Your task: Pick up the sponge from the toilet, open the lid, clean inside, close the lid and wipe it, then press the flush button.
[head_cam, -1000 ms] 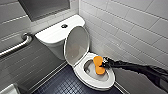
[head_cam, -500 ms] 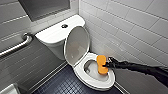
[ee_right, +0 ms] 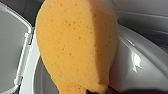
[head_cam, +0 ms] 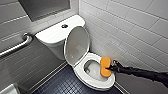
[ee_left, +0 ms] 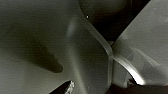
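White brick-tiled walls (head_cam: 130, 25), dark mosaic floor (head_cam: 62, 83) — a metal grab bar (head_cam: 17, 46) on the grey wall.

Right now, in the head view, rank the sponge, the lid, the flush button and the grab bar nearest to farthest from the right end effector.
1. sponge, gripped by the right end effector, over the bowl
2. lid, raised, behind the bowl
3. flush button, on the tank top
4. grab bar, far left side
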Controlling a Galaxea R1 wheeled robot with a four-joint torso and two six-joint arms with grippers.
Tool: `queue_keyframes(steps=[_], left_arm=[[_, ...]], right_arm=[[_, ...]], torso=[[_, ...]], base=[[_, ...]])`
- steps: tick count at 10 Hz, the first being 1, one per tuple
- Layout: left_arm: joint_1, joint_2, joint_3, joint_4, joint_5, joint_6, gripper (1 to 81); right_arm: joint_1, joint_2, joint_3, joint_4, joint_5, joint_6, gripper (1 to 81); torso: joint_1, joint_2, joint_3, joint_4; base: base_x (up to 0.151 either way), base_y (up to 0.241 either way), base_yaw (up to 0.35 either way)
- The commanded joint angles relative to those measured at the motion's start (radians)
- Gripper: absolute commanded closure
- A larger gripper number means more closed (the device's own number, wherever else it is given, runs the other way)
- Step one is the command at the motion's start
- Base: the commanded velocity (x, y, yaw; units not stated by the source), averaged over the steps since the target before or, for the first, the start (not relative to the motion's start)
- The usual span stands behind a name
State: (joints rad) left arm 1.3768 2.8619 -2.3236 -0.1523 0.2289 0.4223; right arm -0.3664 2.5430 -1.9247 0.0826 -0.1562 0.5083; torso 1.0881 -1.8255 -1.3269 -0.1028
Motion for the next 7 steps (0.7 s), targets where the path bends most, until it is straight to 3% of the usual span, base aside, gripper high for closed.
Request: queue_keyframes(steps=[1,7], left_arm=[[0.025,0.024,0.024,0.005,0.099,0.006,1.0],[0.025,0.025,0.024,0.007,0.099,0.006,1.0]], right_arm=[[0.046,-0.133,0.094,0.014,-0.08,0.039,81.1],[-0.111,-0.356,0.329,0.014,0.026,0.075,81.1]], torso=[[0.0,0.0,0.0,0.0],[0.0,0.0,0.0,0.0]], base=[[0.0,0.0,0.0],[0.0,0.0,0.0]])
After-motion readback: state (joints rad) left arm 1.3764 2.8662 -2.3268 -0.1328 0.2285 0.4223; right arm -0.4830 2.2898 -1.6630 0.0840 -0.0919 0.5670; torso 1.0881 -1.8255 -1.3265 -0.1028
